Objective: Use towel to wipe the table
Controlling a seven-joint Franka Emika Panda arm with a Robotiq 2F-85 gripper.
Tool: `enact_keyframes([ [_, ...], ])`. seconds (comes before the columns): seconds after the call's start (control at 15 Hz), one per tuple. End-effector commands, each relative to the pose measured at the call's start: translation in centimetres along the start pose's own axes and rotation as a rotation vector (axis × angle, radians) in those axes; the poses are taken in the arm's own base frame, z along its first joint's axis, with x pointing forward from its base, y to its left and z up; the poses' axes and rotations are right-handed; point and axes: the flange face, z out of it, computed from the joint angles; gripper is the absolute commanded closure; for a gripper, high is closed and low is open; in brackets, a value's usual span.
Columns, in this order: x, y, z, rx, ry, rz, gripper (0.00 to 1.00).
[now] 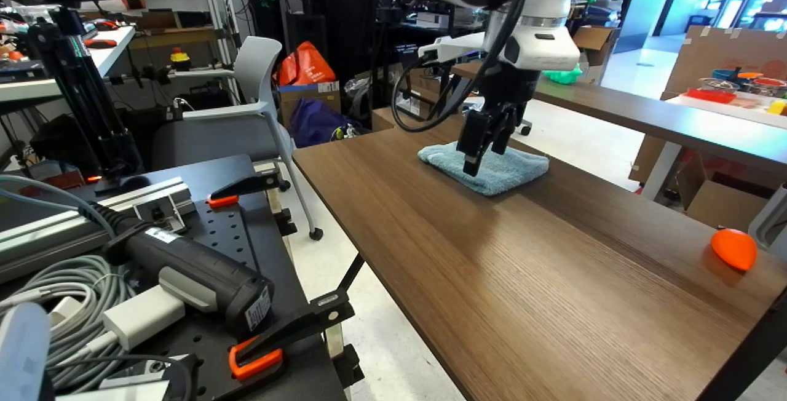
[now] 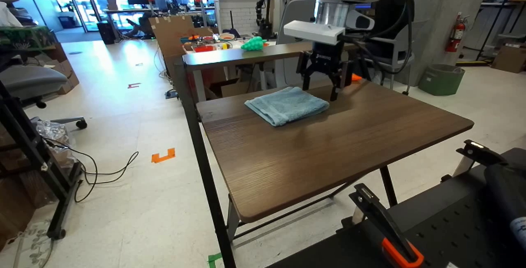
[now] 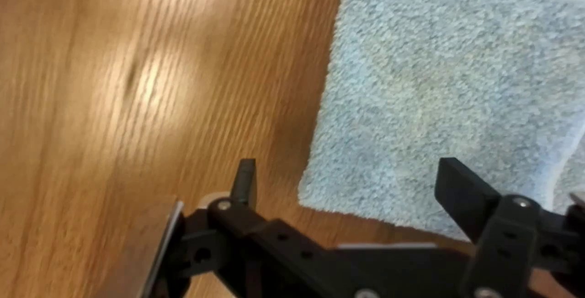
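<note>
Dark-brown wood-grain counter (image 1: 492,278): folded blue-grey towel (image 3: 438,92) lies on it, right side of wrist frame. Gripper (image 3: 346,174) spread wide, holding nothing, framing towel's lower-left corner. Estimate: seems pre-grasp; pickup and wiping likely both outstanding.

Blue-grey towel (image 2: 287,105), brown wood-grain table (image 2: 308,157)

Seemingly "ROBOTIQ" on the gripper (image 2: 320,92)
</note>
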Motion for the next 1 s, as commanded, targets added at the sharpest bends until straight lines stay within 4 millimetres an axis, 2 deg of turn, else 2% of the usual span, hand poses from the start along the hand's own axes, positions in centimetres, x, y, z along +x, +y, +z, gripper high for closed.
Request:
enact_keyframes([
  [0.0,-2.3,-2.4,1.6,0.101,0.004,0.042,0.0],
  [0.27,-3.6,-4.0,4.9,0.14,0.042,0.062,0.0],
  [0.53,-3.2,-4.4,7.9,0.075,0.064,0.099,0.0],
  [0.6,-2.9,-4.4,8.1,0.044,0.064,0.118,0.0],
  [0.67,-3.5,-4.0,6.7,0.094,0.044,0.09,0.0],
  [0.93,-3.5,-4.0,7.0,0.051,0.052,0.09,0.0],
])
